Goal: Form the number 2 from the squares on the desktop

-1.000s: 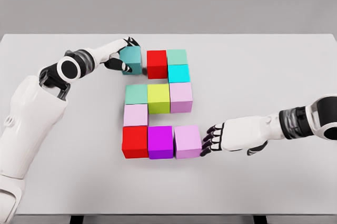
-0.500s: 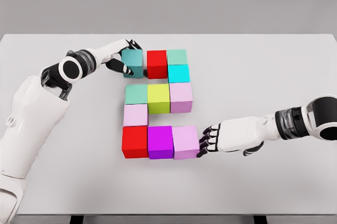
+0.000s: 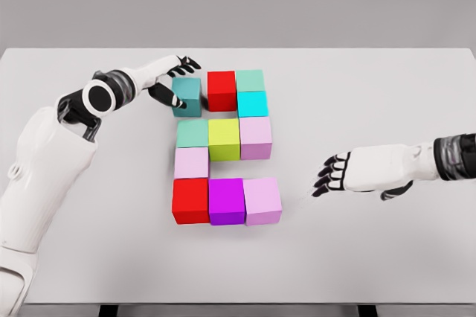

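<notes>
Where the left arm reaches in across the white table (image 3: 387, 94), its left hand (image 3: 172, 82) sits at the dark teal cube (image 3: 187, 96), top-left of the block figure. Fingers (image 3: 186, 63) lie spread along the cube's far upper edge, thumb against its left face — a loose bracket around the corner; whether they actually press it, cannot tell. Cube rests flat on the table.

Block layout, all flat and upright:
- Top row: dark teal cube, then red cube (image 3: 222, 90) just off its right side, then pale green cube (image 3: 251, 80).
- Cyan cube (image 3: 253, 103) directly below the pale green one, touching.
- Middle row: mint cube (image 3: 193, 133), yellow-green cube (image 3: 224, 139), lilac cube (image 3: 256, 137), side by side.
- Pale pink cube (image 3: 191, 162) below the mint one, on the left column.
- Bottom row: second red cube (image 3: 190, 200), magenta cube (image 3: 227, 200), light purple cube (image 3: 263, 200), touching in line.

Dark teal cube sits slightly lower and left of true with the red one — a thin offset shows at the top edge.

Right hand (image 3: 353, 172) hovers over bare table to the right of the bottom row, well apart from the light purple cube. Its fingers (image 3: 327, 175) are loosely curled, dark tips pointing left toward the blocks, holding nothing.
</notes>
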